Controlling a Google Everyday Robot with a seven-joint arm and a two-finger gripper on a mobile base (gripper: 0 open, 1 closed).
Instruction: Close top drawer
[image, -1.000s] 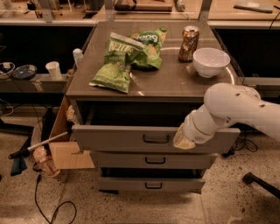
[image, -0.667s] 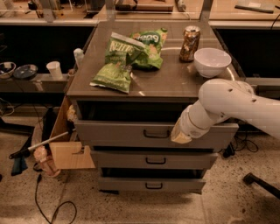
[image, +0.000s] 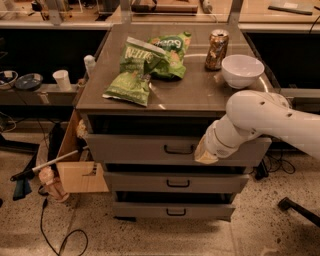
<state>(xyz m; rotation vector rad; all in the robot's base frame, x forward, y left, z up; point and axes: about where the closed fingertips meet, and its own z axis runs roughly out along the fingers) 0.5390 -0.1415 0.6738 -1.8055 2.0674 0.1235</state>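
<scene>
The top drawer (image: 140, 147) is a wide grey metal drawer with a small black centre handle (image: 178, 150). It stands partly out from the cabinet, with a dark gap above its front. My white arm comes in from the right. My gripper (image: 205, 154) presses against the drawer front just right of the handle. Two lower grey drawers (image: 175, 182) with matching handles sit below it.
On the cabinet top (image: 195, 92) lie green chip bags (image: 145, 65), a can (image: 216, 49) and a white bowl (image: 242, 70). A cardboard box (image: 75, 165) and a brush stand on the floor at the left. Cables run over the floor.
My arm has pushed the top drawer inward; the drawer front sits a little closer to the cabinet than before.
</scene>
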